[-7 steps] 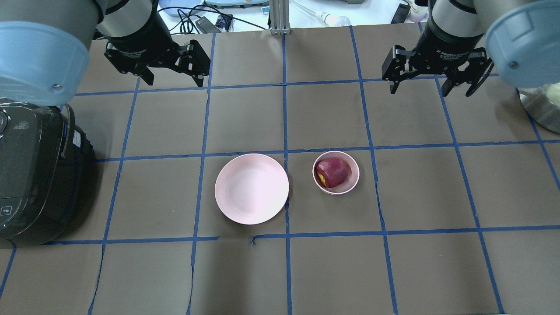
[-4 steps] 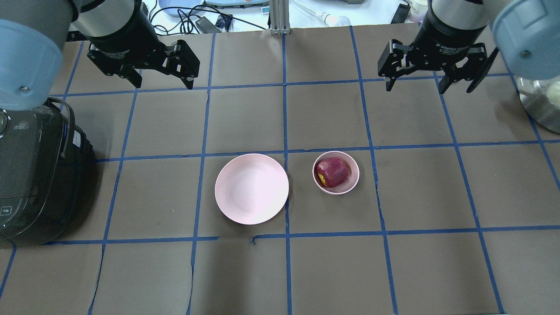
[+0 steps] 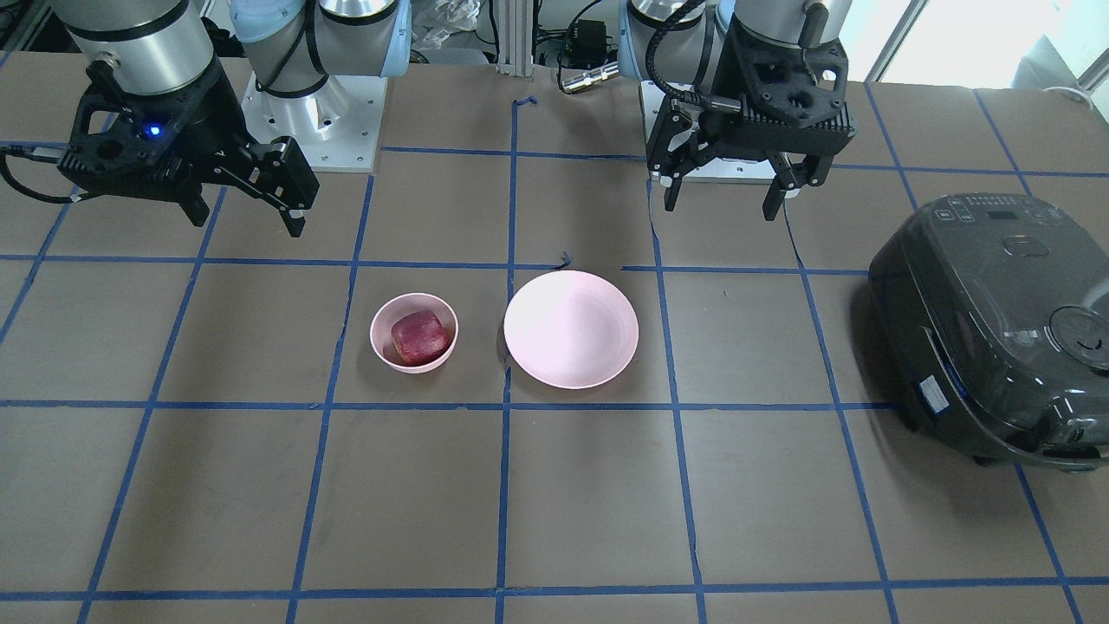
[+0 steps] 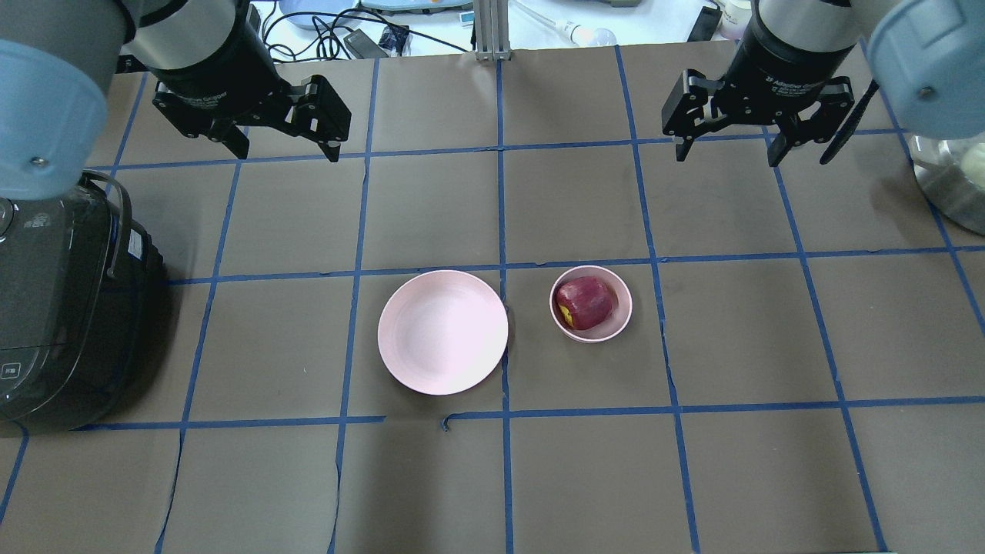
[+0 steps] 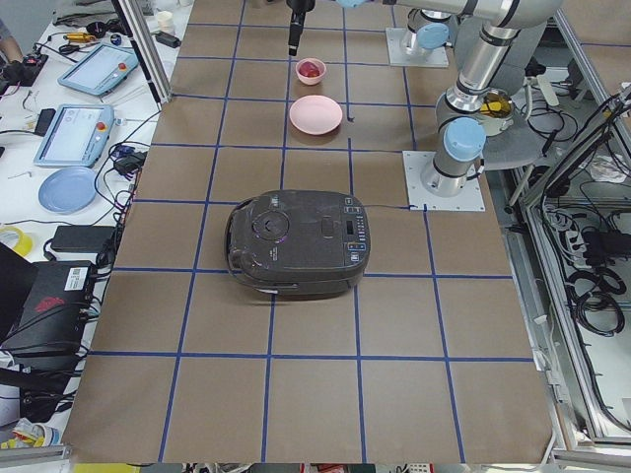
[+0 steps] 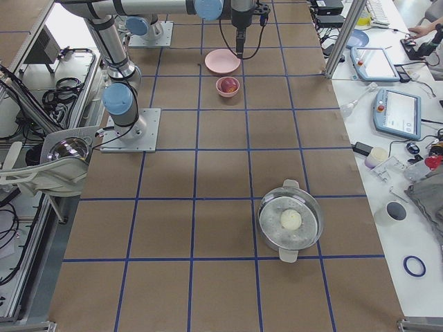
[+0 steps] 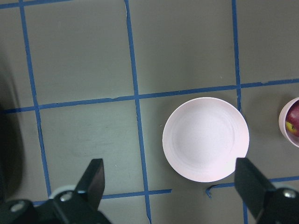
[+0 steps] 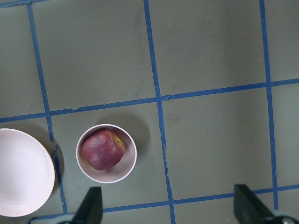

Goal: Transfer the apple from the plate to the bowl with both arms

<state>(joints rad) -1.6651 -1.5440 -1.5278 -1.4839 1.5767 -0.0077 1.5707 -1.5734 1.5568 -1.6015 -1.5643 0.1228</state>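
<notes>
The dark red apple [image 4: 585, 302] lies inside the small pink bowl [image 4: 619, 323], also in the front view [image 3: 420, 337] and right wrist view [image 8: 103, 150]. The wide pink plate [image 4: 442, 332] sits empty just left of the bowl, also in the left wrist view [image 7: 205, 139]. My left gripper [image 4: 284, 154] is open and empty, high above the table's far left. My right gripper [image 4: 726, 156] is open and empty, high above the far right. Both are well away from the dishes.
A black rice cooker [image 4: 61, 308] stands at the left edge. A metal pot [image 6: 291, 221] with a pale ball in it stands at the right end. Blue tape lines grid the brown table [image 4: 585, 477]. Cables and devices lie beyond the far edge.
Both grippers moved slightly up and to the left over the second. The apple, bowl and plate have not moved.
</notes>
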